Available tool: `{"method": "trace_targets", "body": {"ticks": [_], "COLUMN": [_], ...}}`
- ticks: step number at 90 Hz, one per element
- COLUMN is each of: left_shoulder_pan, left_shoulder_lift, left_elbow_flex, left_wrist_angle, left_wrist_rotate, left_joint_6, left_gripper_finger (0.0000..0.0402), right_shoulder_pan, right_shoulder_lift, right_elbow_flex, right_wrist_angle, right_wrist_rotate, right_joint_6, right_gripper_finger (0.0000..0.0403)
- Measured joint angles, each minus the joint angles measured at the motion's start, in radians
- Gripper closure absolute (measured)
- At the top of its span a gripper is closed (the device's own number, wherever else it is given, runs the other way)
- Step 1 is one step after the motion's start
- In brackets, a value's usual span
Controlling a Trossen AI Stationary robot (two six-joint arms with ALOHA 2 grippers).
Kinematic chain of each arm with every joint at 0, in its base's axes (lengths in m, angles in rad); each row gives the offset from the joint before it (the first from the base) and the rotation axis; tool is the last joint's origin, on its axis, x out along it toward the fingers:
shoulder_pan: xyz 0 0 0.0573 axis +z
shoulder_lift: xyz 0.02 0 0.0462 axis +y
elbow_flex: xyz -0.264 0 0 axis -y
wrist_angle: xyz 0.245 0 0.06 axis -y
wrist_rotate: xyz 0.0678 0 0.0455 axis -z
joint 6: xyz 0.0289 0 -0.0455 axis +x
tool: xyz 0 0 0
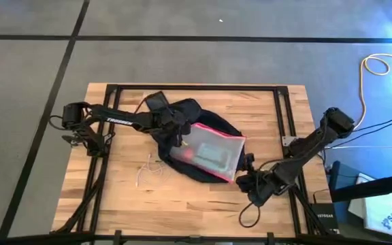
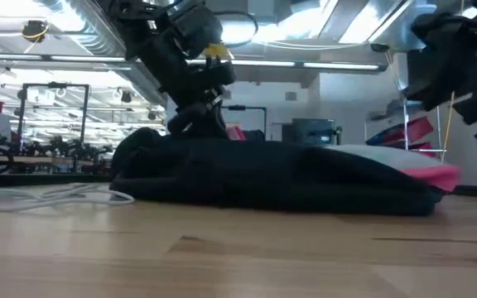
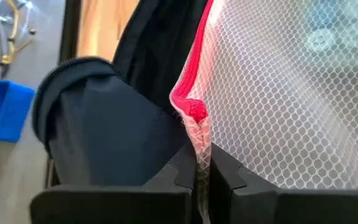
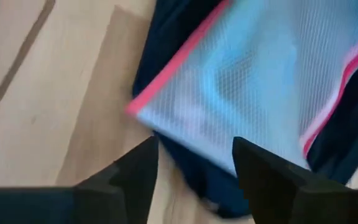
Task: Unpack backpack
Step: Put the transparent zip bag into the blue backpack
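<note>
The dark navy backpack point(image 1: 182, 116) lies flat on the wooden table point(image 1: 114, 204); in the low view it is a low dark mound point(image 2: 263, 178). A clear mesh-lined pouch with red edges point(image 1: 209, 153) lies on top of it. My left gripper point(image 1: 177, 141) stands over the pouch's left end, shut on it. My right gripper point(image 1: 249, 171) is open just off the pouch's near right corner point(image 4: 142, 109), with nothing between its fingers point(image 4: 135, 168). My left gripper pinches the pouch's edge point(image 3: 199, 140) between its two fingers, just beside the end of the red zip point(image 3: 194, 111). The fingers come from above, pointing down point(image 2: 201, 116). The pouch rests on the backpack.
A thin white cord point(image 1: 148, 170) lies loose on the table left of the backpack, nearer the front. A dark flat object point(image 1: 157, 101) sits at the backpack's far left end. Black frame rails point(image 1: 281, 109) run along the table's sides.
</note>
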Motion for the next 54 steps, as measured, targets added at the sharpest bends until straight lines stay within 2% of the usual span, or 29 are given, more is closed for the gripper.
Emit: {"method": "trace_targets", "body": {"ticks": [12, 20, 30, 46, 54], "left_shoulder_pan": [-0.002, -0.002, -0.002, -0.044, -0.085], "left_shoulder_lift": [0.000, 0.000, 0.000, -0.013, -0.063], "left_elbow_flex": [0.000, 0.000, 0.000, 0.001, 0.001], "left_wrist_angle": [0.001, 0.003, 0.020, 0.137, 0.130], "left_wrist_rotate": [0.102, 0.143, 0.168, 0.256, 0.257], "left_joint_6": [-0.007, -0.028, -0.089, -0.221, -0.292], "left_gripper_finger": [0.0397, 0.0374, 0.0321, 0.0213, 0.0183], "right_shoulder_pan": [-0.030, -0.042, -0.073, -0.147, -0.194], "right_shoulder_lift": [0.000, 0.000, 0.000, 0.013, 0.047], "right_elbow_flex": [0.008, 0.018, 0.020, 0.020, 0.020], "right_wrist_angle": [0.066, 0.140, 0.266, 0.454, 0.574], "right_wrist_rotate": [0.008, 0.059, 0.080, 0.080, 0.071], "right_joint_6": [-0.059, -0.080, -0.110, -0.181, -0.186], "right_gripper_finger": [0.0221, 0.0221, 0.0221, 0.0221, 0.0221]}}
